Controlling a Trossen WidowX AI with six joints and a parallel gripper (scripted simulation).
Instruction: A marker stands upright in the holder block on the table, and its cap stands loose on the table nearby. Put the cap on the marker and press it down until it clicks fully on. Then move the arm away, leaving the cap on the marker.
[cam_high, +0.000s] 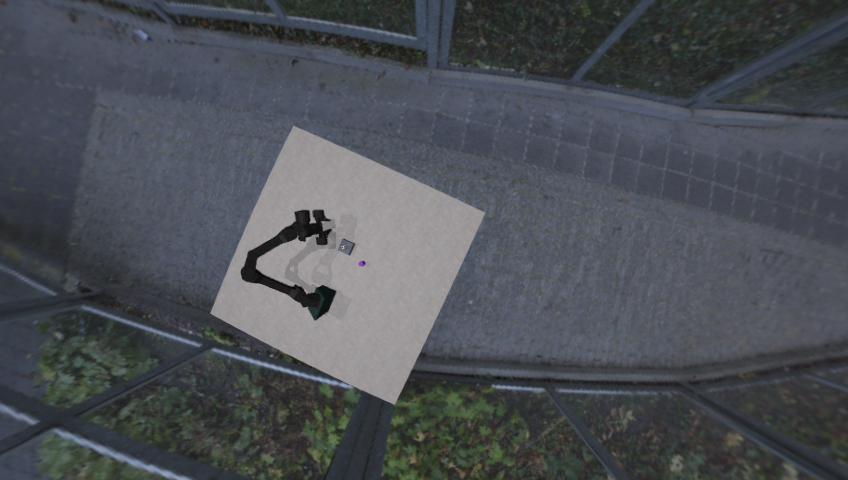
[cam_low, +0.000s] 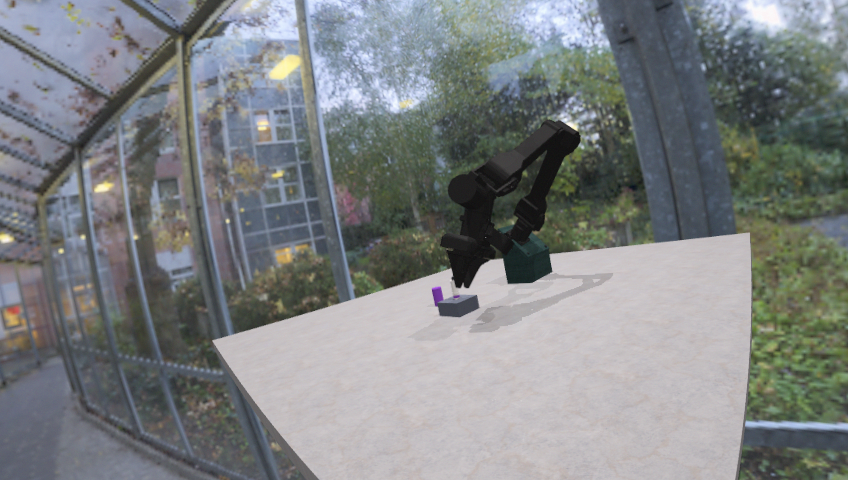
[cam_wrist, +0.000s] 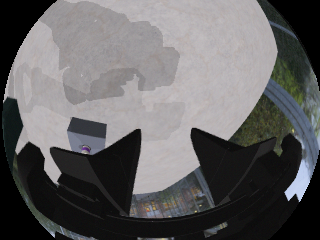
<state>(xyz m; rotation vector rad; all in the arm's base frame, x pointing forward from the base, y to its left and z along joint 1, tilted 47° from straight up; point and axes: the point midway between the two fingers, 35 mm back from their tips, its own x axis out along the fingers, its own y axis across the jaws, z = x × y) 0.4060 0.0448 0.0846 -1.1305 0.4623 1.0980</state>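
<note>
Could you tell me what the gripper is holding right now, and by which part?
Nothing: the gripper is open and empty; the purple cap stands on the table.

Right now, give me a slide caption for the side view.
Arm's empty, part-open gripper hovers by the marker in its block; purple cap stands beside.
</note>
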